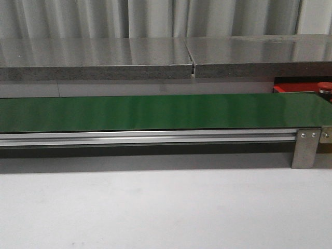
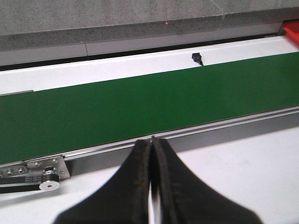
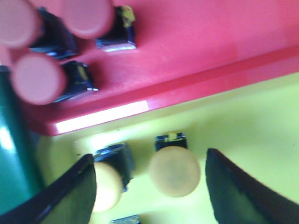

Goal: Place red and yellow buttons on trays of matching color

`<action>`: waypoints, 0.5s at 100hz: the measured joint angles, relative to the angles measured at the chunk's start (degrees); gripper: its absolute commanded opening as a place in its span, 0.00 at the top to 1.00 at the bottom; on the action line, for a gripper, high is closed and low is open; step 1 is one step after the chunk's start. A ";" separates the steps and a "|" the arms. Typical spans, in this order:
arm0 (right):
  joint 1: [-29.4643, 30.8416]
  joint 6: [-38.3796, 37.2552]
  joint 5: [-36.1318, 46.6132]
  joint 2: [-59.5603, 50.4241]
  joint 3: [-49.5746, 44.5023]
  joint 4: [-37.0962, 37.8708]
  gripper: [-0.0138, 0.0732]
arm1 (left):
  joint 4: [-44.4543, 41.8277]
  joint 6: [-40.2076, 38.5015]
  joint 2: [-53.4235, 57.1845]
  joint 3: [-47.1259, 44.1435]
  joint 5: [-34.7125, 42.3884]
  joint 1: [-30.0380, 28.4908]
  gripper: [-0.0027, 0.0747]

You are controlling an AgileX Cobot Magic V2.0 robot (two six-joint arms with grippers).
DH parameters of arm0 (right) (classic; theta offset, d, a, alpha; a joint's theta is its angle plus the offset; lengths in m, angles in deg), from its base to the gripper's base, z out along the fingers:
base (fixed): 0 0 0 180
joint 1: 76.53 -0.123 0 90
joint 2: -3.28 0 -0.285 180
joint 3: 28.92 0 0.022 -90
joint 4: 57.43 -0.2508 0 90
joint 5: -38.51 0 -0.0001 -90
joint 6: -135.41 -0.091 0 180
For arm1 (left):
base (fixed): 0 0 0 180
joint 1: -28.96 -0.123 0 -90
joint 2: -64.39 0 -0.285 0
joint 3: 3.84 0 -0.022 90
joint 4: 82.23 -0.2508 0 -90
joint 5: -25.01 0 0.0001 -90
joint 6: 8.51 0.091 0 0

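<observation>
Yellow button (image 3: 174,171) sits between right tool (image 3: 149,186) fingers.

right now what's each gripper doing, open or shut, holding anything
Left gripper: jaws shut, holding nothing, hanging beside the green belt.
Right gripper: jaws open around a yellow button standing on the yellow tray, not gripping it.

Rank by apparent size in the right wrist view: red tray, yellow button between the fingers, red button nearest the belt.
1. red tray
2-3. yellow button and red button: look alike; camera nearness makes ranking unsure.
</observation>
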 measured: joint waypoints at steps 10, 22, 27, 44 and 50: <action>-2.28 0.00 -0.55 -2.60 0.00 0.50 0.48 | 0.00 0.00 0.00 0.00 0.00 0.00 0.99; -5.47 0.14 -2.44 -4.92 0.00 0.61 0.71 | 0.00 0.00 0.00 0.00 0.00 0.00 0.99; -6.94 0.14 -3.46 -5.40 0.00 0.64 0.80 | 0.00 0.00 0.00 0.00 0.00 0.00 0.99; -12.66 0.14 -4.76 -7.20 0.00 0.74 0.99 | 0.00 0.00 0.00 0.00 0.00 0.00 0.99; -14.63 0.14 -4.77 -8.13 -0.25 0.74 0.98 | 0.00 0.00 0.00 0.00 0.00 0.00 0.99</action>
